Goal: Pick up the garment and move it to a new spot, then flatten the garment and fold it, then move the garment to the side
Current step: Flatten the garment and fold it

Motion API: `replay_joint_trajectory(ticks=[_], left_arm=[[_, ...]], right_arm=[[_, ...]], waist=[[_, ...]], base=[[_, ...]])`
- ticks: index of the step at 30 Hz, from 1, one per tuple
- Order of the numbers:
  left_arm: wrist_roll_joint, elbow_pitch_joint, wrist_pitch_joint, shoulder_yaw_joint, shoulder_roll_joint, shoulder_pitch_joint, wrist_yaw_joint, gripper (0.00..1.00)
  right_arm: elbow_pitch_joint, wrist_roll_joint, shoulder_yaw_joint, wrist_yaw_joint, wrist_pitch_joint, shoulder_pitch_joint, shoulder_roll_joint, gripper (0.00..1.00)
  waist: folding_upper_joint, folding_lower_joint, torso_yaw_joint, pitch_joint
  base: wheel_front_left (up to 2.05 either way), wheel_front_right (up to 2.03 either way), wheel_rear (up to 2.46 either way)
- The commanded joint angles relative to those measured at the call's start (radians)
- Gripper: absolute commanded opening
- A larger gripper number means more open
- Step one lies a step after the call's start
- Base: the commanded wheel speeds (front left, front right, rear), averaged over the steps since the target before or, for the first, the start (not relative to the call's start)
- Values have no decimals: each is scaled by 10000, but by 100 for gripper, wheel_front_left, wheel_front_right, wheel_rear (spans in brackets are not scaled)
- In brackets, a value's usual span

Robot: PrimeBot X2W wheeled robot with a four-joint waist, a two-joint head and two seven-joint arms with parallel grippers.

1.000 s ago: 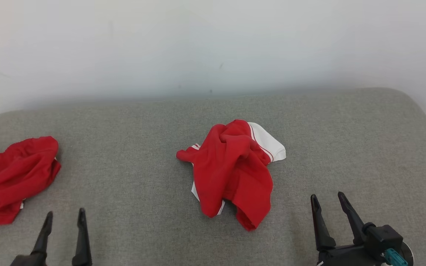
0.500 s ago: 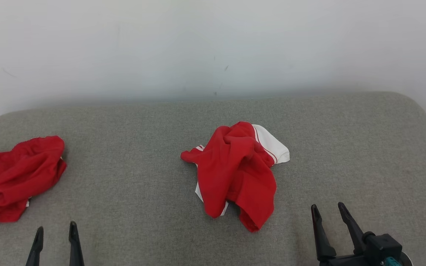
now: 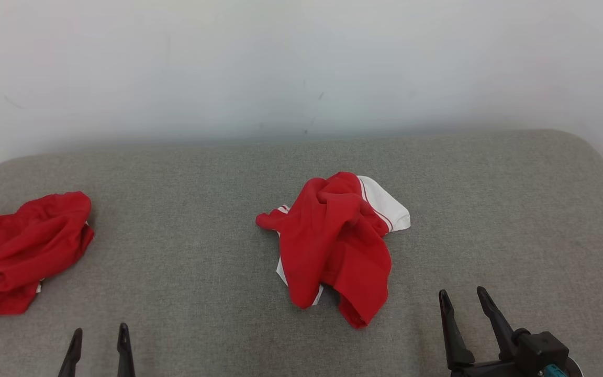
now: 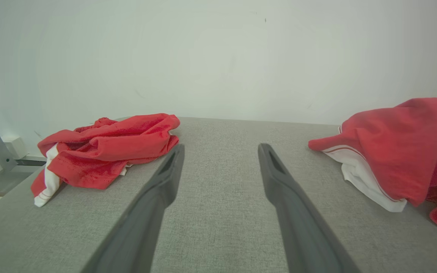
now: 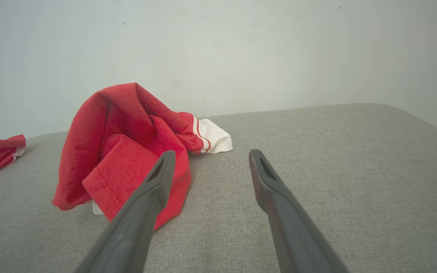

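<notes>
Matt cloth garment (image 3: 335,246), woven grey surface (image 3: 202,173)

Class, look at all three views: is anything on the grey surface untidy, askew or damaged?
The red-and-white fabric garment lies crumpled at the middle of the grey upholstered surface, a white striped part poking out. A second crumpled red garment sits near its left edge. No damage visible.

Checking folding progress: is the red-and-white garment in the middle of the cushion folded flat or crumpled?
Crumpled. The middle garment lies in a bunched heap on the grey cushion, its red cloth twisted and raised over the white striped part, not spread flat.
</notes>
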Motion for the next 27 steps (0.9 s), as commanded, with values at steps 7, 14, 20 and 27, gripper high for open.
replay_joint_trajectory(ticks=[7,14,20,27], left_arm=[[313,239,-53,-234,92,-48,-132,100],[610,665,-53,-206,243,-115,-83,100],[764,798,-53,-250,256,-185,-107,100],[813,865,-53,-407,383,-264,-137,100]], right_arm=[[-67,-39,-18,-22,-25,79,-15,100],[-64,-74,-25,-22,-25,115,-17,100],[-61,-27,3,-22,-25,104,-17,100],[-67,56,24,-22,-25,71,-17,100]], waist=[[-1,0,-60,-26],[-1,0,-26,-55],[-1,0,-5,-71],[-1,0,2,-58]], base=[[0,0,0],[0,0,0],[0,0,0],[0,0,0]])
